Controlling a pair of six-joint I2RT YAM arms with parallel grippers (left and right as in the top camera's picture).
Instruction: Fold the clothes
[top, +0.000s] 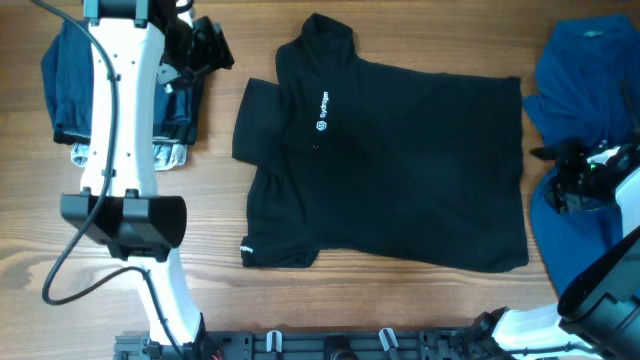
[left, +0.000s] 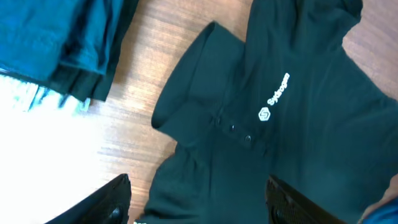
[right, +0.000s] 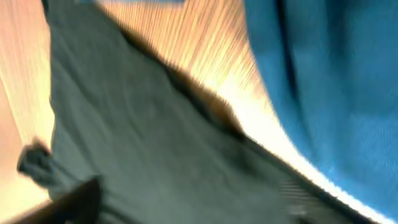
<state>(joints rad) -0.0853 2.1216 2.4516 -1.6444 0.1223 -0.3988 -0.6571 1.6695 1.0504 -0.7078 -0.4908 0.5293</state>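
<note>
The black polo shirt (top: 400, 160) lies spread flat mid-table, collar toward the left and white chest lettering (top: 322, 110) facing up. One sleeve (top: 255, 120) points left. A bright blue shirt (top: 590, 60) lies crumpled at the right edge. My left gripper (top: 208, 45) hovers at the far left, clear of the polo; in the left wrist view it (left: 198, 182) is open above the polo (left: 298, 124) with nothing between its fingers. My right gripper (top: 558, 180) is over the blue shirt by the polo's right hem. The blurred right wrist view shows its fingers (right: 68, 205) wide apart, nothing held.
A stack of folded dark blue garments (top: 70, 80) sits at the far left beneath the left arm, with a pale patterned piece (top: 170, 155) at its near end. Bare wooden table (top: 210, 220) shows between the stack and the polo.
</note>
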